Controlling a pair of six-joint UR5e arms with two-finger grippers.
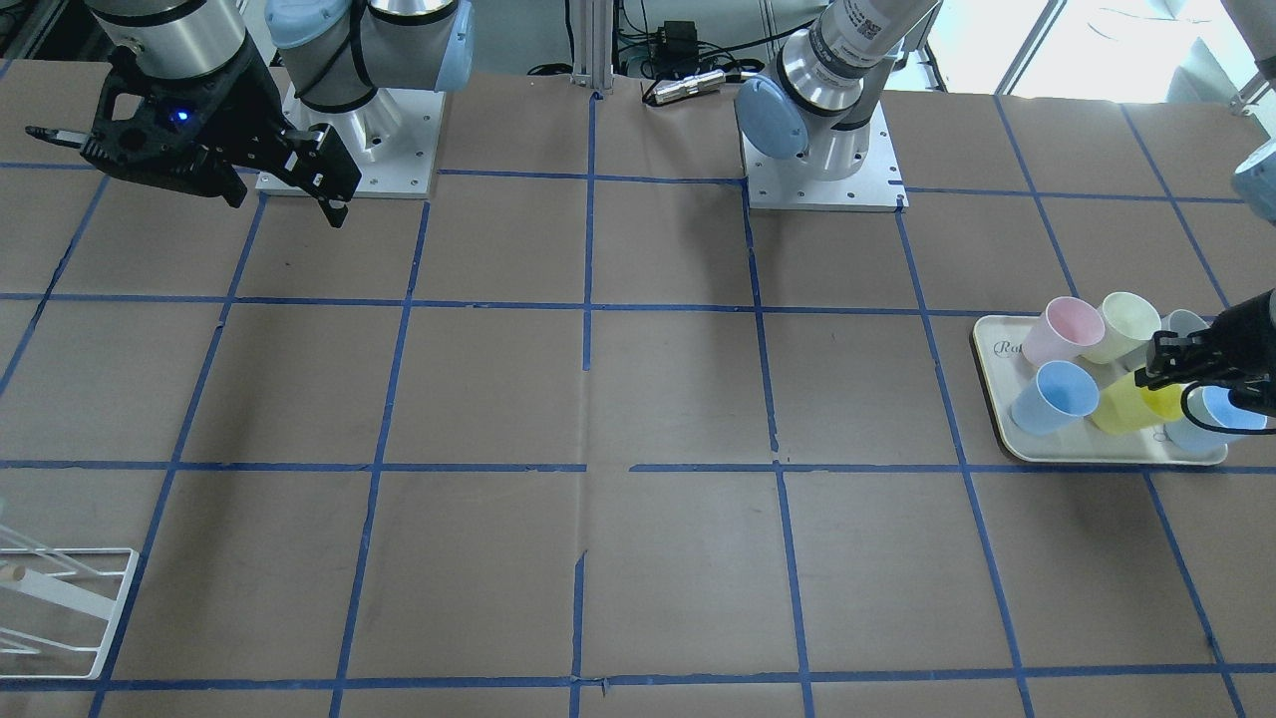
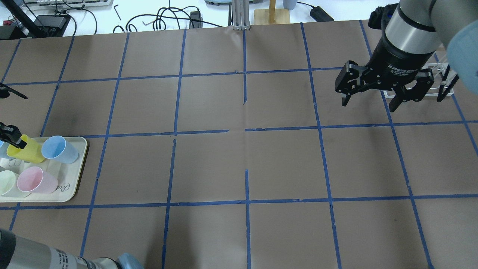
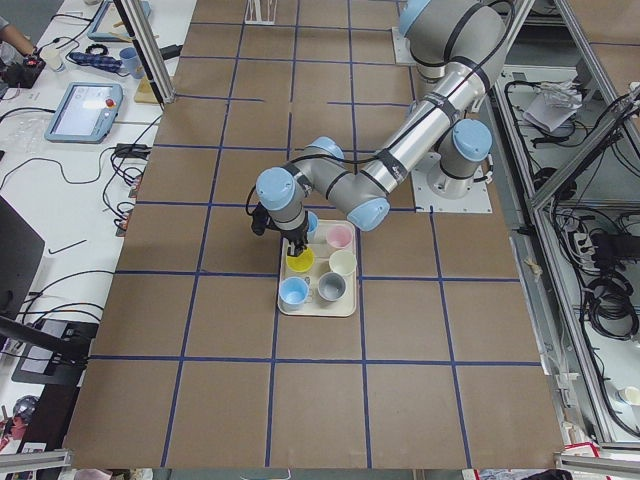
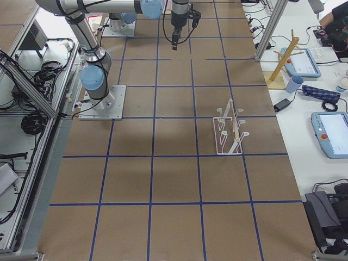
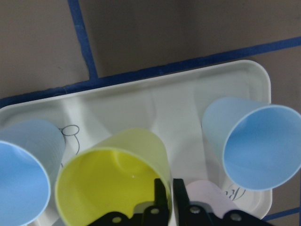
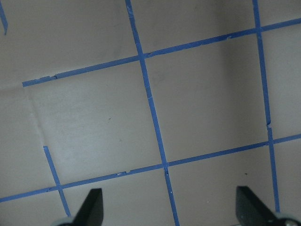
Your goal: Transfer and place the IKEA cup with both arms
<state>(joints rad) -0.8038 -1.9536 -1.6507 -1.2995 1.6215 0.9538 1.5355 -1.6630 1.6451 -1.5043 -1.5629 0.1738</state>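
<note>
The bright yellow IKEA cup (image 5: 108,179) stands on a white tray (image 5: 164,94) among pastel cups. It also shows in the front view (image 1: 1126,404) and the overhead view (image 2: 28,151). My left gripper (image 5: 171,197) is shut on the yellow cup's rim, one finger inside and one outside; it shows at the front view's right edge (image 1: 1168,371). I cannot tell whether the cup is lifted off the tray. My right gripper (image 2: 369,106) is open and empty, held above the table far from the tray; it also shows in the front view (image 1: 187,172).
On the tray (image 1: 1097,457) stand a pink cup (image 1: 1062,331), a cream cup (image 1: 1121,324) and light blue cups (image 1: 1057,397). A white wire rack (image 4: 231,130) stands at the right arm's end of the table. Brown paper with blue tape lines covers the table.
</note>
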